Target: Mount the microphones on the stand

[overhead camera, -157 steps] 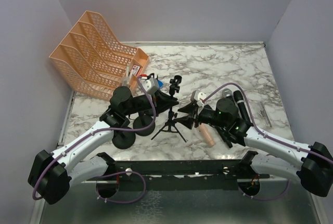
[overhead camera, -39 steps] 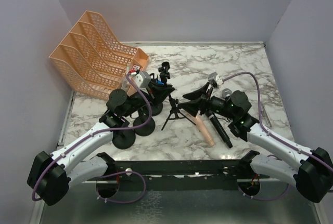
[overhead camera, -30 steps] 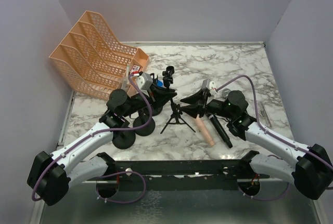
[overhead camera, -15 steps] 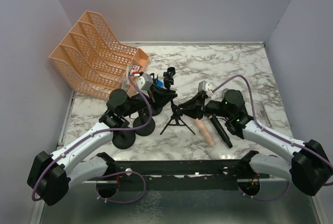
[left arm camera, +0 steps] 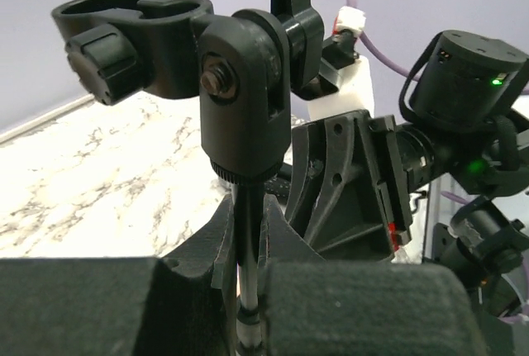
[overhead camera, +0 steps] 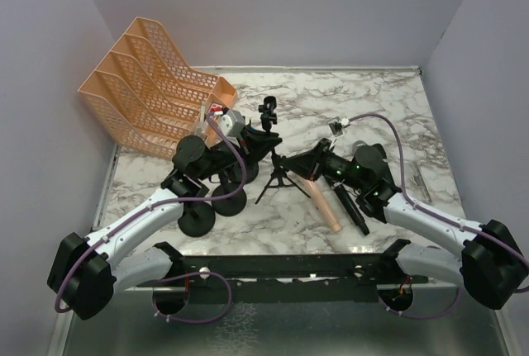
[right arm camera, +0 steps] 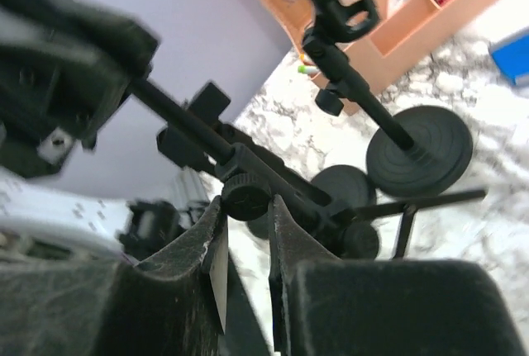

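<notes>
Right gripper [right arm camera: 245,232] just clamped a knob [right arm camera: 245,197] on the black tripod microphone stand [overhead camera: 277,176]; my left gripper [left arm camera: 248,290] pinches its pole [left arm camera: 246,232]. Looks like stand adjustment. Pale pink microphone [overhead camera: 329,207] lies on the tabletop [overhead camera: 372,100] right of the stand. Next: free a gripper, fetch it.

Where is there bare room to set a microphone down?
Widest bare marble: back right, between the orange trays and right wall. Smaller patch: in front of the tripod stand, between round bases and pink microphone. Crowded mid-table.
</notes>
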Controlling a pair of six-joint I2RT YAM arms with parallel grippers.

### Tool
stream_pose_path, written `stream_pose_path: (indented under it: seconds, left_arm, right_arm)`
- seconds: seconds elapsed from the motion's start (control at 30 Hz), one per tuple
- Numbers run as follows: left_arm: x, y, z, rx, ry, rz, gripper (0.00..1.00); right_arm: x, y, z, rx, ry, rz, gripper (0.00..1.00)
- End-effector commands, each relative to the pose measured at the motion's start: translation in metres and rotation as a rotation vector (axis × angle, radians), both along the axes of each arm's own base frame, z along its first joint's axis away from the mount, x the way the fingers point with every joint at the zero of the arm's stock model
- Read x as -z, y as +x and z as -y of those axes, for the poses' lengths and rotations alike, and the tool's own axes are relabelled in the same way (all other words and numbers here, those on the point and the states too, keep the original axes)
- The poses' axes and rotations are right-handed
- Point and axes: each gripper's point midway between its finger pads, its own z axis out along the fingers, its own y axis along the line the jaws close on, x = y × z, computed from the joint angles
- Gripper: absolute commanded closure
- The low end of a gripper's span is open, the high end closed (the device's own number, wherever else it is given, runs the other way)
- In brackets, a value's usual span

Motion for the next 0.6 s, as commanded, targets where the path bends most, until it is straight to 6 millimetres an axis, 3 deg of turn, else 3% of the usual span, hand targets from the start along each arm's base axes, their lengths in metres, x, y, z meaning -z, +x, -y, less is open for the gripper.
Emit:
stream_pose_path:
  seconds: [0.0,0.07,0.1,0.23,0.33,0.57]
  left_arm:
    - [-0.011,-0.007,0.001,0.017,-0.009,0.057,1.0]
    - [-0.011,-0.006,0.0,0.008,-0.008,0.06,1.0]
    - [-0.011,-0.006,0.0,0.001,-0.01,0.059,1.0]
    - [-0.012,0.009,-0.006,-0.084,-0.043,0.006,1.0]
    - [-0.011,0.015,-0.008,-0.114,-0.055,-0.019,1.0]
    - [-0.018,0.007,-0.006,-0.078,-0.068,-0.011,1.0]
  right_arm:
    - [-0.033,0.045,0.027,0.358,0.274,-0.432,0.99]
    - [-0.031,0.05,0.03,0.405,0.305,-0.542,0.99]
    - [-0.036,0.049,0.027,0.387,0.309,-0.542,0.95]
    - [-0.048,0.043,0.016,0.301,0.225,-0.436,0.62]
    - [-0.046,0.039,0.015,0.261,0.153,-0.277,0.48]
    - [-0.042,0.016,0.007,0.062,-0.109,0.13,0.4]
